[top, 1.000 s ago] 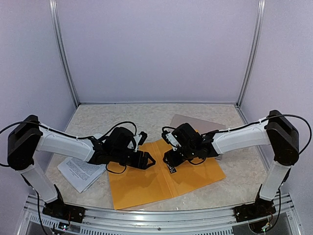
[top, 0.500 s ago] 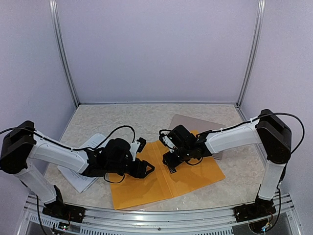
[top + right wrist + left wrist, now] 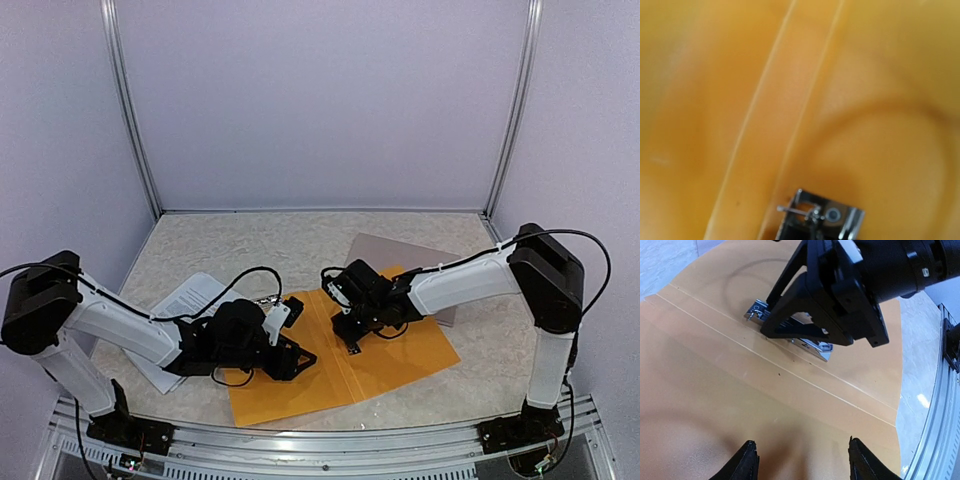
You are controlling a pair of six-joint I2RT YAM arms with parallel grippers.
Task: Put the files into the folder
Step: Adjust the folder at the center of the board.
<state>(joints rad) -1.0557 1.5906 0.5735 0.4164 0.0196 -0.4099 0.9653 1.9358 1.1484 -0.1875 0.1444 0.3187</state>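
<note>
Orange folder open flat; left jaws apart, right jaws (at clip) unclear

Soft, even overhead light; crisp overview, softer wrist close-ups.

The top view is bright and diffuse, with faint shadows under the arms on the orange folder and frame posts leaning at the edges. The right wrist view is blurred, a smear of orange, with only the metal clip half legible. The left wrist view is sharper, with a small glare spot on the table.
</note>
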